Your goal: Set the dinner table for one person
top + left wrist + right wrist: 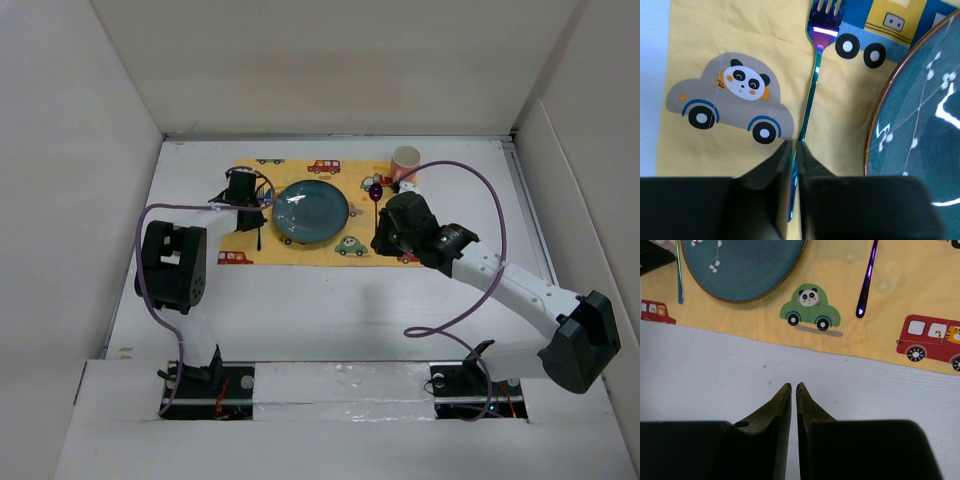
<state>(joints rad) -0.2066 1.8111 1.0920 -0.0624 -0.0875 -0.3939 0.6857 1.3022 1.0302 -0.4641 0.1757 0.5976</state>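
The white dinner table (330,310) carries a yellow car-print placemat (300,255). A blue plate (311,211) lies at the placemat's middle. My left gripper (243,192) is left of the plate. In the left wrist view it (795,146) is slightly open around the handle of an iridescent blue-purple fork (816,60). The fork lies flat on the placemat with its tines pointing away, beside the plate (925,125). My right gripper (392,235) is right of the plate. It (793,386) is shut and empty over bare table just off the placemat's near edge. A purple spoon (867,277) lies right of the plate (740,265).
A paper cup (406,160) stands at the placemat's far right corner. White panels wall the table on the left, back and right. A purple cable (495,215) loops over the right side. The fork also shows in the right wrist view (679,275).
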